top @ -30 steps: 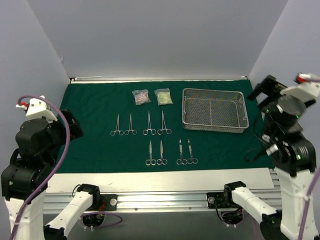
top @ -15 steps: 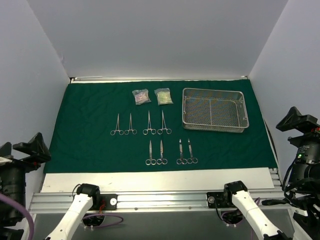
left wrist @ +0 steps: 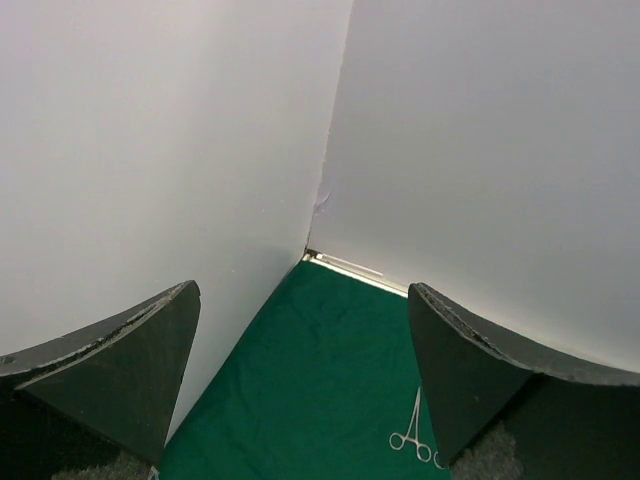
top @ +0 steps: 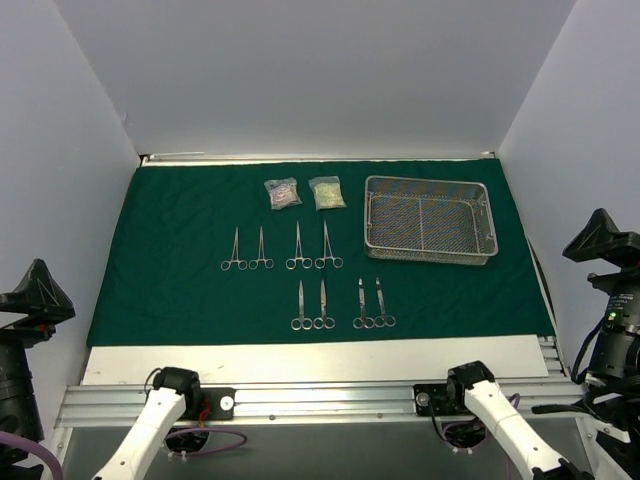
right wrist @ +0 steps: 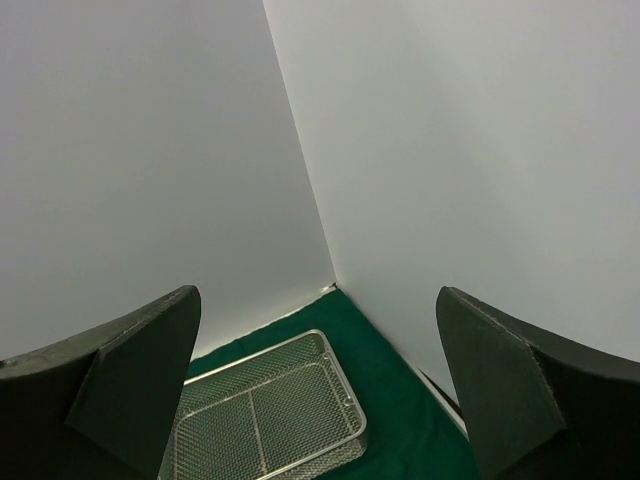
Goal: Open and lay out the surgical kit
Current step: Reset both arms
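The dark green cloth wrap lies spread flat on the table. The silver wire-mesh tray stands empty at its back right. Two small clear packets lie at the back middle. Several steel scissor-handled instruments lie in two rows, one row behind the other. My left gripper is open and empty, off the cloth's near left corner. My right gripper is open and empty, beyond the cloth's right edge. The left wrist view shows the cloth and one instrument; the right wrist view shows the tray.
Grey walls close in the back and both sides. A white strip and a metal rail with the two arm bases run along the near edge.
Both arms have dropped and drawn back to the outer sides, away from the cloth. The kit's items have not moved.
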Controlling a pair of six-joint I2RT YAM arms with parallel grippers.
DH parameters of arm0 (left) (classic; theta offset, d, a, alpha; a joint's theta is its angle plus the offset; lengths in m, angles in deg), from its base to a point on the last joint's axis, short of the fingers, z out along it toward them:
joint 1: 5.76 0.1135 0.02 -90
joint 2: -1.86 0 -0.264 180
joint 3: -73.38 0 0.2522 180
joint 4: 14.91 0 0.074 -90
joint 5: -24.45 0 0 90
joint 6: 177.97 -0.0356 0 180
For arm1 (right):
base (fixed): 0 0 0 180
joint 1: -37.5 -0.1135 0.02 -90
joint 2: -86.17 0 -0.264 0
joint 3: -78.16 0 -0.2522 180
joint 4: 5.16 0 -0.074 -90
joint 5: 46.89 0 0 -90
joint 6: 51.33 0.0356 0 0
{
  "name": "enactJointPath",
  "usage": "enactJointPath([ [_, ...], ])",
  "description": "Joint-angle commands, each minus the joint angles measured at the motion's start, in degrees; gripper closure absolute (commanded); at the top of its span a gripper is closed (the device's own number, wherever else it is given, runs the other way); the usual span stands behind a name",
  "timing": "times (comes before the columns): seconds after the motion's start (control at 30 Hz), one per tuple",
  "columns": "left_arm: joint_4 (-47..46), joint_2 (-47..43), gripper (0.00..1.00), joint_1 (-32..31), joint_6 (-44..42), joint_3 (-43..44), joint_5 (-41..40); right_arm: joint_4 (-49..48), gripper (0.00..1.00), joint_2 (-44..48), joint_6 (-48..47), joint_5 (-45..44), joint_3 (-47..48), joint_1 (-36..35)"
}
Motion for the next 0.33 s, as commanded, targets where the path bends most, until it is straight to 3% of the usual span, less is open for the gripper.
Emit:
enactJointPath([
  [0.0,-5.4,-0.6,0.06,-0.1,-1.3,-1.0,-1.7,-5.0,0.0,-0.1,-1.0,-1.8,-0.8,-1.3],
  [0.3,-7.1,-1.1,0.06,-0.1,-1.3,-3.0,-2.3,-7.0,0.0,-0.8,-0.3,-1.2,-2.2,-2.2],
])
